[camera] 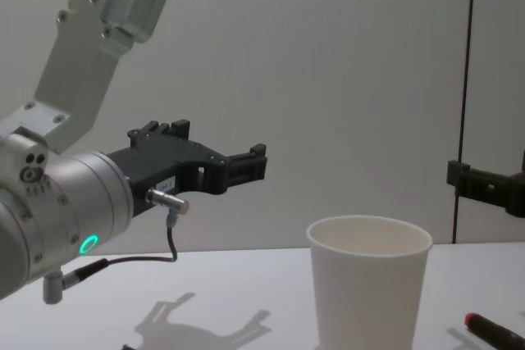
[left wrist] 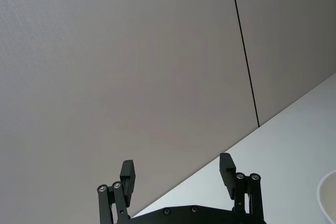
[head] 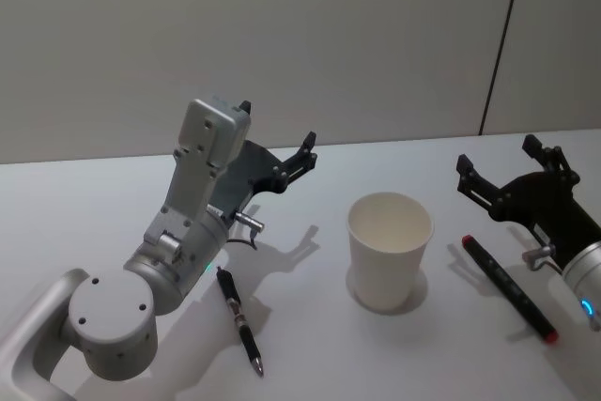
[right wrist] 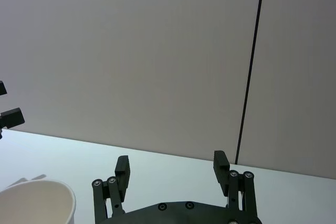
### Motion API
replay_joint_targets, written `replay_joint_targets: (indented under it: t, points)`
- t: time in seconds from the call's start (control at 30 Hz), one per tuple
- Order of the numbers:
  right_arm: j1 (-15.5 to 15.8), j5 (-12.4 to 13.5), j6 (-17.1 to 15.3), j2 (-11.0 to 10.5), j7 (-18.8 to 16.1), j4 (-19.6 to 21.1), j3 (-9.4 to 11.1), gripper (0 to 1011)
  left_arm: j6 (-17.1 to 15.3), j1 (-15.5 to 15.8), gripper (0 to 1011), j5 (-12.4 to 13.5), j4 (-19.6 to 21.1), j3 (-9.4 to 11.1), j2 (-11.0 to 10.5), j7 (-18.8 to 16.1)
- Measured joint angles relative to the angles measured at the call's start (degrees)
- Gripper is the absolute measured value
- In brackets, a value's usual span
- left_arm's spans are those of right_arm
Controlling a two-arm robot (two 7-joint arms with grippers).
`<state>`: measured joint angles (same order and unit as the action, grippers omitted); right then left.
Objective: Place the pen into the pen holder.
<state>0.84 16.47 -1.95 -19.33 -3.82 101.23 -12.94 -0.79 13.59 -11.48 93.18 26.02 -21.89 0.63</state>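
Black click pen lies flat on the table at 8 o'clock from the pen holder, nearer the left gripper. A red-ended pen lies at the holder's 3 o'clock, just beside the right gripper. Both pens run from 11 to 5 o'clock. Each gripper hangs raised, jaws spread, grasping nothing. The holder stands upright and empty.
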Motion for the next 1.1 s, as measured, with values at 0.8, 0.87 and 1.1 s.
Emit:
replay_joint_targets:
  t: [0.8, 0.87, 1.1]
  points:
    - [-1.9, -2.1, -3.3, 1.0, -0.6, -1.2, -0.4, 1001, 0.0, 0.0, 1001, 0.0, 0.0, 0.0, 0.0, 0.0]
    - [-2.3, -2.9, -5.0, 1.2, -0.6, -1.2, -0.5, 1002, 0.0, 0.0, 1001, 0.0, 0.0, 0.0, 0.0, 0.0]
    - [-3.7, -6.0, -11.8, 1.4, -1.0, -0.7, -0.9, 1002, 0.0, 0.0, 1001, 0.0, 0.0, 0.0, 0.0, 0.0]
